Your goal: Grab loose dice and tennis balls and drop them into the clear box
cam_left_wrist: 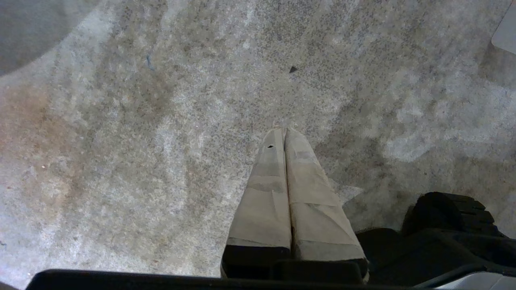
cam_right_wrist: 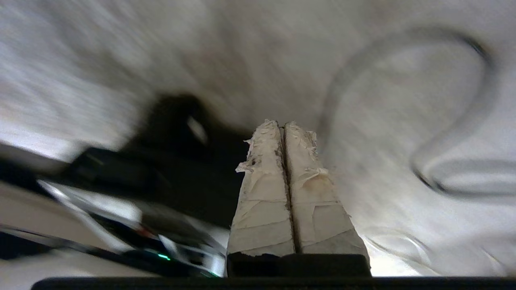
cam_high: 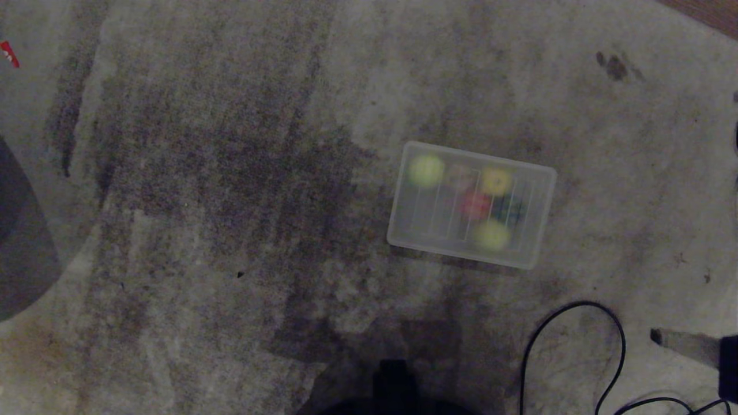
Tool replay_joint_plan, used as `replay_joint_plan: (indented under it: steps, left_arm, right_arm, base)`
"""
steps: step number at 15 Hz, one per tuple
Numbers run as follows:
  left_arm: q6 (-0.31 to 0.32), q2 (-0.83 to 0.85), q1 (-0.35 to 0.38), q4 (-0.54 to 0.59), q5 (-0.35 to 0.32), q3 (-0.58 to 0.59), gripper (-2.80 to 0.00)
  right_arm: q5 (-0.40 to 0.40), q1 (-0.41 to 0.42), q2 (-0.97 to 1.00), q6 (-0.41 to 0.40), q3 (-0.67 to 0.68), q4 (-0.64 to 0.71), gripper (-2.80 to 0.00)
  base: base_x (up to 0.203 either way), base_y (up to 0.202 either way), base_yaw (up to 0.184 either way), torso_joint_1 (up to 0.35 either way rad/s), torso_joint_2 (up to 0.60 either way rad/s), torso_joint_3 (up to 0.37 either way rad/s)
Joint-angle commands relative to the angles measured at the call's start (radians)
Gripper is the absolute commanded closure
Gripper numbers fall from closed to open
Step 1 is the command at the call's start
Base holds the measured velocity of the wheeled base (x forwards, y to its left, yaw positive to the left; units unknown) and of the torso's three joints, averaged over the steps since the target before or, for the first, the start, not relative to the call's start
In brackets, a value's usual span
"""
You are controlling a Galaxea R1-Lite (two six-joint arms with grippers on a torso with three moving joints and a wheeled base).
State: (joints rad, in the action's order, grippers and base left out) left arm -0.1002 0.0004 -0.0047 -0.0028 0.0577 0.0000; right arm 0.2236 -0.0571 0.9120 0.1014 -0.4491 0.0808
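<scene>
The clear box lies on the carpet right of centre in the head view, its ribbed lid on. Through the lid I make out two tennis balls and the dice: tan, yellow, red and dark green. No loose die or ball shows on the floor. My left gripper hangs shut and empty over bare carpet. My right gripper is shut and empty too, and its taped fingers show at the head view's lower right, beside the cable.
A black cable loops over the carpet at lower right. A grey rounded object sits at the left edge, with a red scrap above it. My dark base fills the bottom centre. Wood flooring begins at the top right.
</scene>
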Motion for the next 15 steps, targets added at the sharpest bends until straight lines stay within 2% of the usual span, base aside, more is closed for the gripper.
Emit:
replay_joint_plan:
  steps: [1, 4, 7, 10, 12, 14, 15]
  left_arm:
    - [-0.001, 0.001, 0.0, 0.0, 0.001, 0.002, 0.0]
    - [-0.001, 0.001, 0.0, 0.0, 0.001, 0.002, 0.0]
    - [-0.001, 0.001, 0.0, 0.0, 0.001, 0.002, 0.0]
    - [-0.001, 0.001, 0.0, 0.0, 0.001, 0.002, 0.0]
    - [-0.001, 0.001, 0.0, 0.0, 0.002, 0.002, 0.0]
    - [-0.001, 0.001, 0.0, 0.0, 0.001, 0.002, 0.0]
    - [-0.001, 0.001, 0.0, 0.0, 0.001, 0.002, 0.0]
  right_arm:
    - [-0.003, 0.05, -0.285, -0.031, 0.142, 0.019, 0.0]
    - [-0.018, 0.071, -0.503, -0.048, 0.254, 0.077, 0.0]
    - [-0.122, 0.035, -0.68, -0.055, 0.29, 0.163, 0.0]
    - [-0.171, 0.043, -0.86, -0.06, 0.318, 0.179, 0.0]
    - [-0.184, 0.046, -0.915, -0.054, 0.331, 0.156, 0.0]
    - [-0.188, 0.046, -0.912, -0.038, 0.375, 0.037, 0.0]
    - [-0.197, 0.046, -0.912, -0.032, 0.382, 0.021, 0.0]
  base:
    - [0.0, 0.0, 0.0, 0.0, 0.0, 0.0]
    - [0.0, 0.0, 0.0, 0.0, 0.0, 0.0]
    - [0.0, 0.0, 0.0, 0.0, 0.0, 0.0]
    - [0.0, 0.0, 0.0, 0.0, 0.0, 0.0]
    - [0.0, 0.0, 0.0, 0.0, 0.0, 0.0]
    - [0.0, 0.0, 0.0, 0.0, 0.0, 0.0]
    - [0.0, 0.0, 0.0, 0.0, 0.0, 0.0]
